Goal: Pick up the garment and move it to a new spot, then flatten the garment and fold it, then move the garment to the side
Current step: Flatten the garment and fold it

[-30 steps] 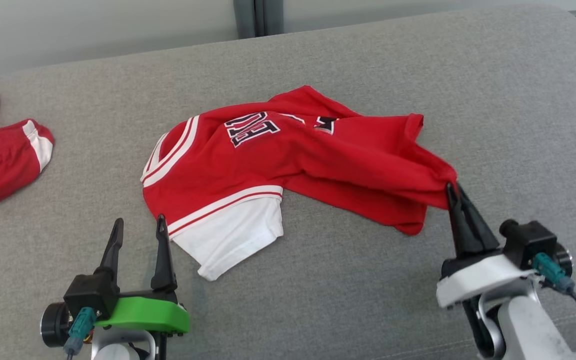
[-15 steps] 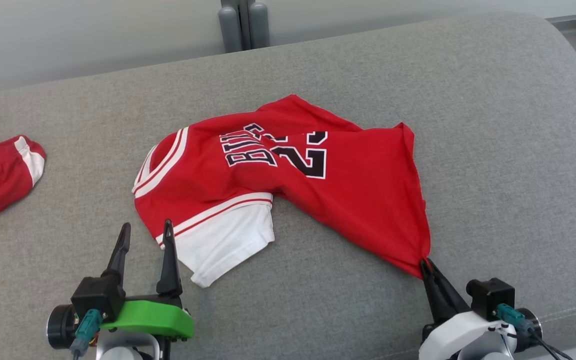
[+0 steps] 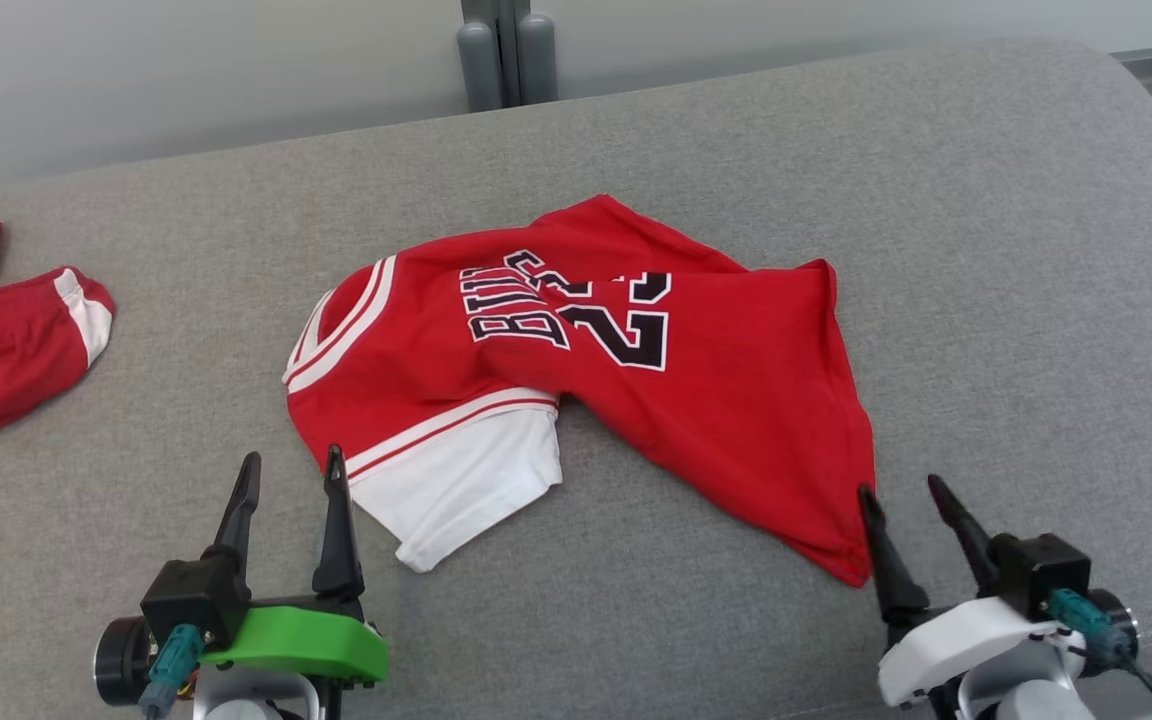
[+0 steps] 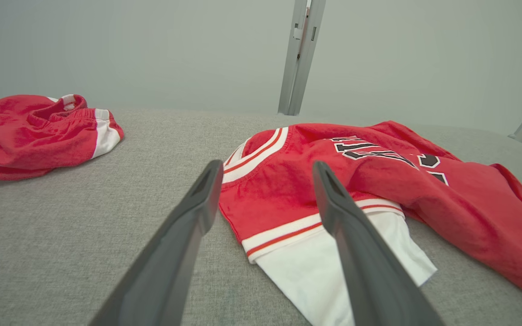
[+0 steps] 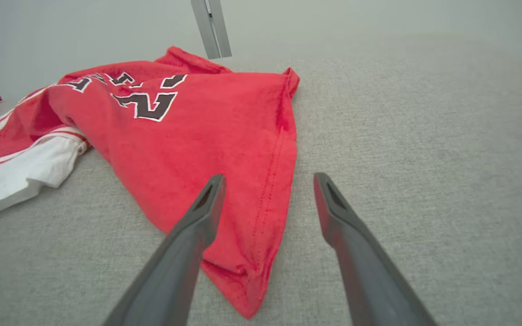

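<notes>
On the grey upholstered surface, seen from the head, the red jersey lies rumpled in the middle, with black lettering facing up and a white sleeve poking out at its near left. The left hand sits at the lower left with its fingers spread and nothing between them. Its inner finger stands just beside the striped sleeve band. The right hand sits at the lower right, also spread and empty. Its inner finger is right at the jersey's near right corner, but whether it touches the cloth cannot be told. A second red garment lies well apart at the far left edge.

From the left wrist, the left hand has its two fingers wide apart and grips nothing. The jersey spreads ahead and to the right, its collar and sleeve band showing between the fingertips. The second red garment lies off to the left.

From the right wrist, the right hand is open and holds nothing. The jersey lies ahead and to the left. Its stitched hem runs down into the gap between the fingers, and its corner lies beside the left finger.
</notes>
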